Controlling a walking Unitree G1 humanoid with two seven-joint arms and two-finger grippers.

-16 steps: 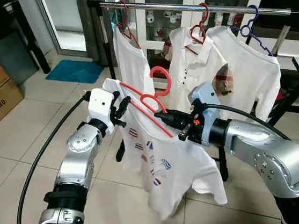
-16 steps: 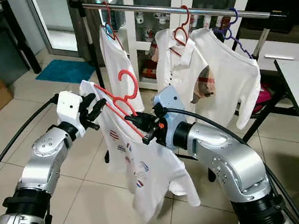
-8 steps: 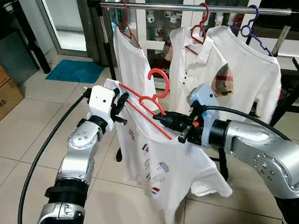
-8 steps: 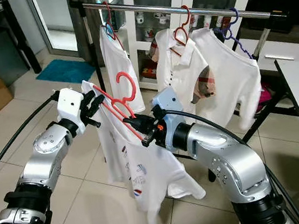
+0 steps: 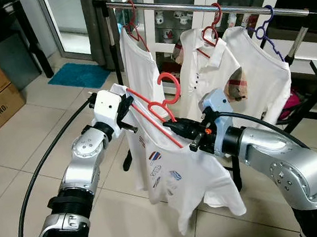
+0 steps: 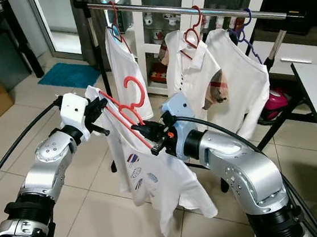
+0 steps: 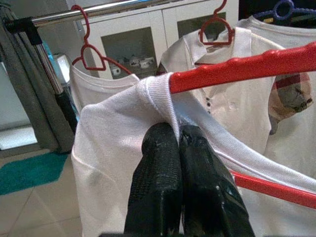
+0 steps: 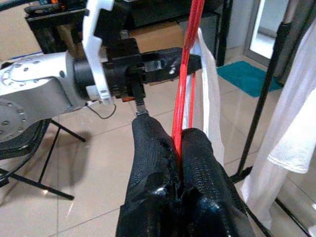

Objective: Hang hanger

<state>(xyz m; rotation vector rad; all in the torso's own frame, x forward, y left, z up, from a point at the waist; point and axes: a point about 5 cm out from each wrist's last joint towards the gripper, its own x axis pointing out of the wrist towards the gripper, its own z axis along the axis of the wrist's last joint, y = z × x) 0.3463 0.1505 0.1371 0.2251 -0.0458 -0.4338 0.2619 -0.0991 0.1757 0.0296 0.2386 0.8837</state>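
Rail (image 5: 203,6) is already carrying three hung shirts, while the white shirt (image 5: 176,173) on the red hanger (image 5: 157,110) is hanging below it, not yet hooked. Right gripper (image 5: 171,127) fingers are pinching the hanger's arm; left gripper (image 5: 128,111) fingers are pinching the shirt's shoulder hem.

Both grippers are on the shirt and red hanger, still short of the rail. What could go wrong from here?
1. The left gripper pinches only the white T-shirt at its shoulder edge, so a pull could slide the shirt off the red hanger.
2. The right gripper clamps the thin hanger arm, which might twist in the grip as the hook rises.
3. The rail already carries three hung shirts; the hook could snag the leftmost hung shirt.
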